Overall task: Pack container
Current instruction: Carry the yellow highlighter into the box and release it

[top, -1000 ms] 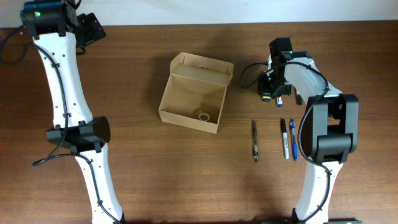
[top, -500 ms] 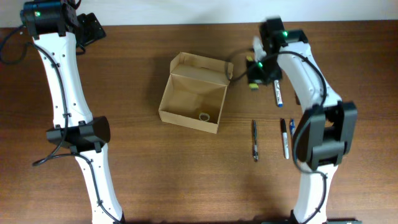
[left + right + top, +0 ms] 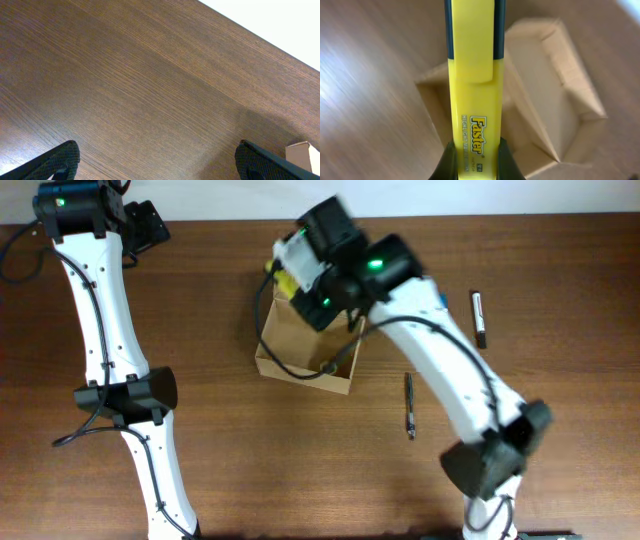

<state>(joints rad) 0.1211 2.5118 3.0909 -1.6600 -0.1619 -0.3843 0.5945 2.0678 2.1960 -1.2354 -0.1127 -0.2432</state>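
Observation:
The container, an open tan cardboard box point(image 3: 300, 345) with its flap lid raised at the back, sits mid-table. In the right wrist view the box point(image 3: 560, 100) is blurred below the fingers. My right gripper point(image 3: 300, 265) hangs over the box's back left corner. It is shut on a yellow highlighter point(image 3: 472, 75) that points down toward the box, and its yellow end shows in the overhead view point(image 3: 284, 283). My left gripper point(image 3: 157, 167) is open and empty over bare wood at the far left back point(image 3: 148, 225).
A small ring-shaped object point(image 3: 327, 366) lies inside the box near its front wall. A dark pen point(image 3: 409, 406) lies right of the box. A black marker point(image 3: 479, 318) lies further right at the back. The right arm spans the area between them.
My right arm has swung left from the pens at the right to above the box, carrying the yellow highlighter. The left arm has not moved.

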